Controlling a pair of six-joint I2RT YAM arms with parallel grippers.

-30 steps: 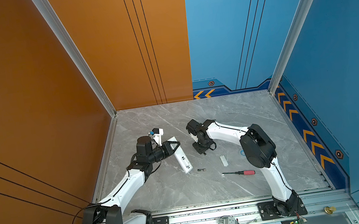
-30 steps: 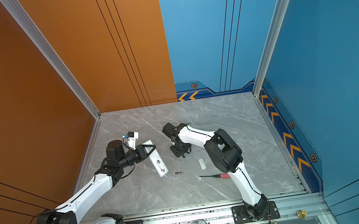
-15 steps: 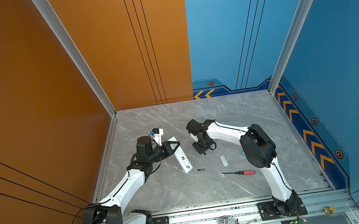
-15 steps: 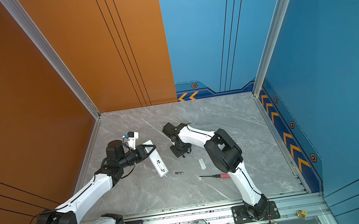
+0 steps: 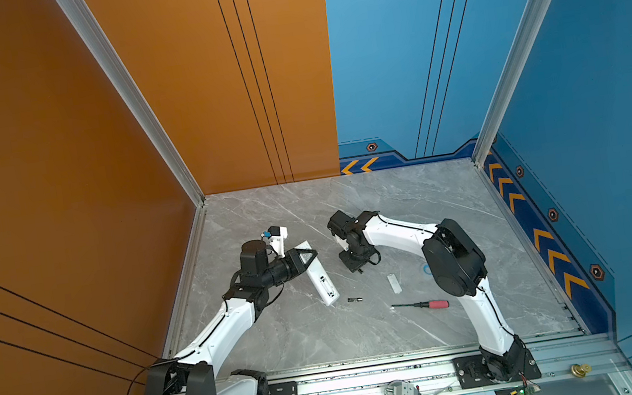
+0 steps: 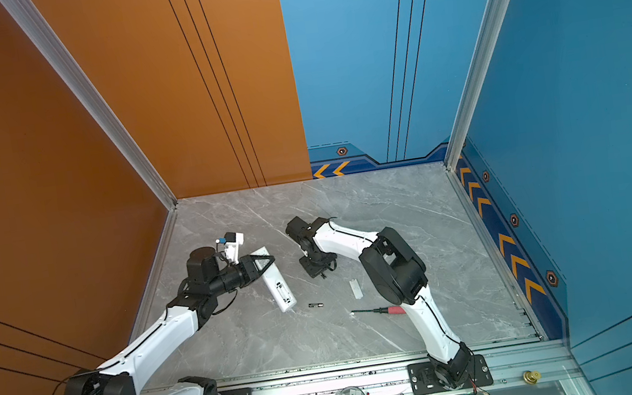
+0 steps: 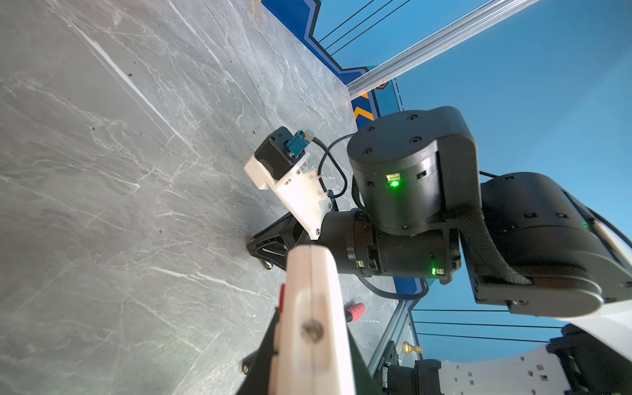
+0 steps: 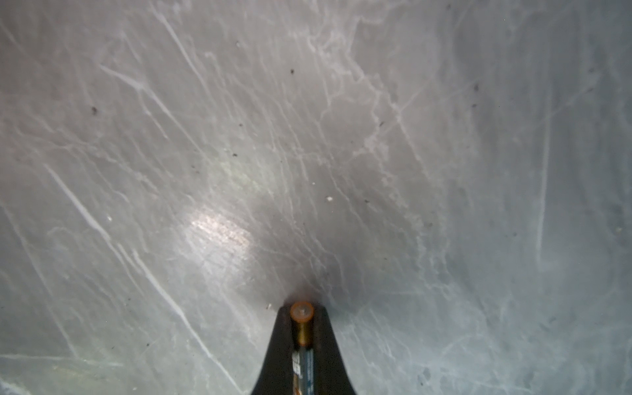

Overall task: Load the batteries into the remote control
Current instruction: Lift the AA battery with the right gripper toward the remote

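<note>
The left gripper is clamping the white remote control by its far end. The right gripper is pinching one battery just beside it. The second battery is lying loose near the remote's other end, so both are waiting to be loaded

Left wrist view: long slim white plastic remote control, blurred, cut off by the picture's edge, buttons unreadable; red-handled screwdriver mostly hidden behind it. Right wrist view: small dark cylindrical battery with copper band, between black fingers of right gripper, cut off by the picture's edge, label blurred. Both top views: right gripper fingertips hidden beneath own wrist, at 3 o'clock of remote control; at 4 o'clock, second tiny dark battery, markings too small to tell.
</note>
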